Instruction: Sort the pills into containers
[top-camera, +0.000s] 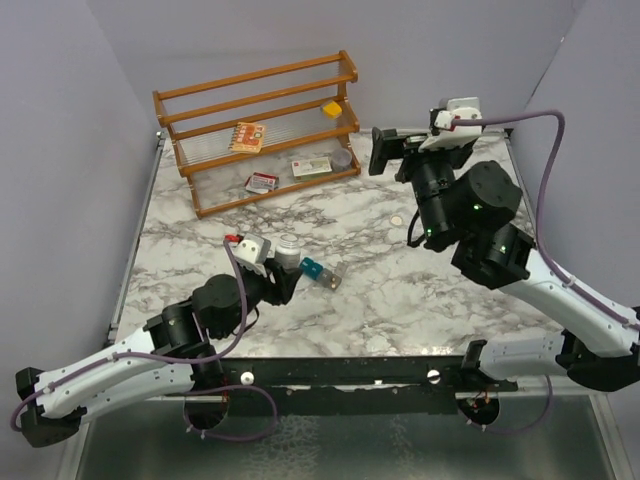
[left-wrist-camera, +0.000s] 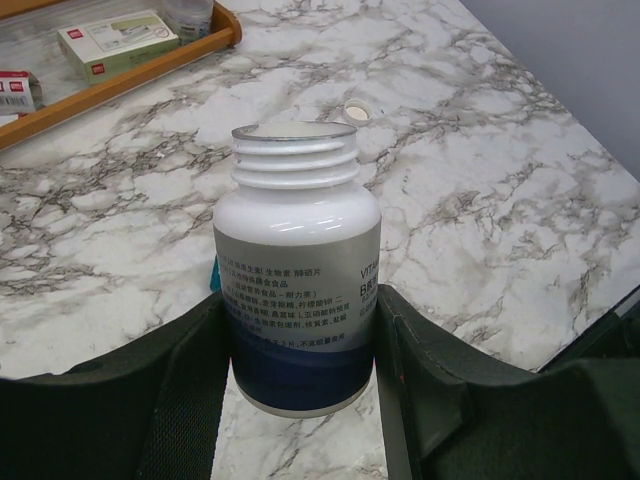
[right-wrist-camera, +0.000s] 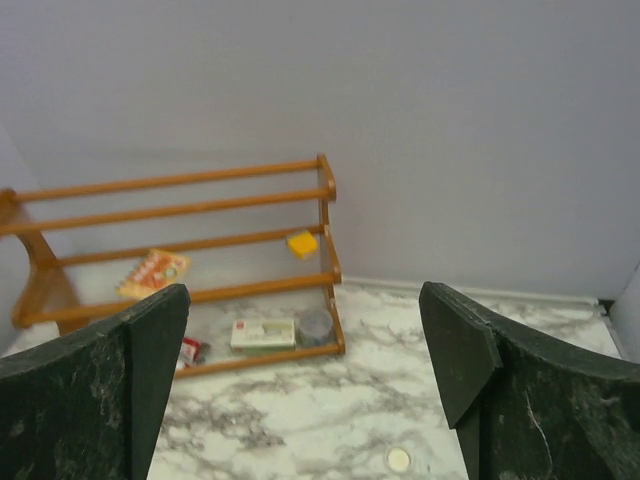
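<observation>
The containers (top-camera: 320, 272), a short strip with a teal end and a grey end, lie on the marble table (top-camera: 400, 300), a little left of its middle and toward the near side. Left of the teal end, the bottle is held in the air. It is white with a grey and blue label, upright, and its threaded neck is uncapped. The bottle and strip do not touch. In the left wrist view a thin teal sliver at the bottle's left edge is probably the strip behind it.

The left gripper (top-camera: 281, 272) is clamped on the bottle. Its dark fingers (left-wrist-camera: 190, 380) press against the lower half of the label, one on each side.

A small round white disc (top-camera: 398, 220), probably the bottle's cap, lies flat on the table well apart from the bottle, to the right and farther back.

The right gripper (top-camera: 384, 150) hangs high over the far right part of the table. Its fingers (right-wrist-camera: 150, 340) are spread wide with nothing between them, and its camera looks toward the rack.

The wooden rack (top-camera: 260, 95) stands at the far left against the wall. Its middle tier holds an orange packet (top-camera: 247, 136) and a yellow piece (top-camera: 332, 108). The lowest tier holds a red and white box (top-camera: 262, 182), a green and white box (top-camera: 312, 167) and a small grey jar (top-camera: 342, 157).
</observation>
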